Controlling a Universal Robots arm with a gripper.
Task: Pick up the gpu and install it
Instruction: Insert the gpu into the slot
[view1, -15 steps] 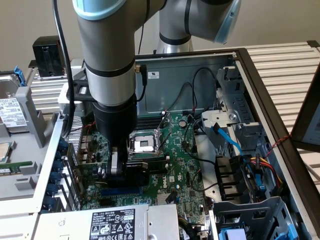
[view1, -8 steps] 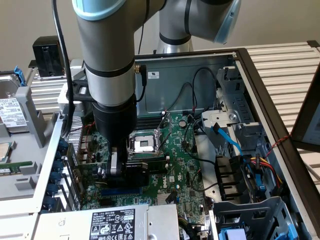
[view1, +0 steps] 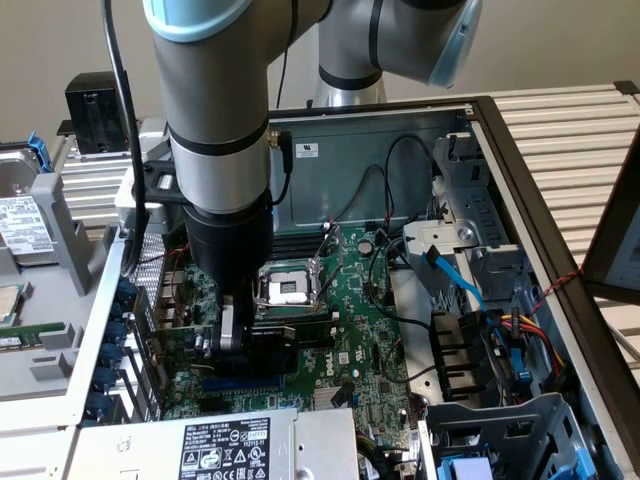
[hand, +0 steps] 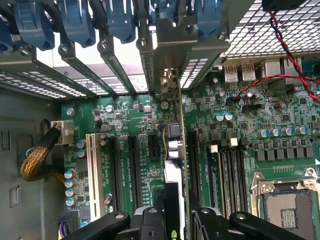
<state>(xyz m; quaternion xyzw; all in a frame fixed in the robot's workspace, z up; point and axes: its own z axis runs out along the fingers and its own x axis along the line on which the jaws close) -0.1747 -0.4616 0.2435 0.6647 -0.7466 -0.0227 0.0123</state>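
Note:
The gpu (view1: 292, 345) stands on edge over the big green motherboard (view1: 350, 300), its black shroud facing the exterior camera. My gripper (view1: 232, 338) is shut on it from above. In the wrist view the gpu (hand: 178, 125) shows edge-on as a thin green board running away from my gripper (hand: 175, 222), whose black fingers (hand: 150, 220) clamp its near end. Its silver end bracket (hand: 172, 60) reaches the rear slot openings of the case. The card lines up between two black expansion slots (hand: 134, 165); whether it sits in a slot I cannot tell.
Blue slot clips (hand: 75, 22) line the case's rear wall. A white slot (hand: 91, 170) and a yellow-sleeved cable (hand: 37, 160) lie to one side, the CPU socket (view1: 285, 290) and memory slots (hand: 227, 170) to the other. The power supply (view1: 215, 445) and drive cage (view1: 510, 430) flank the board.

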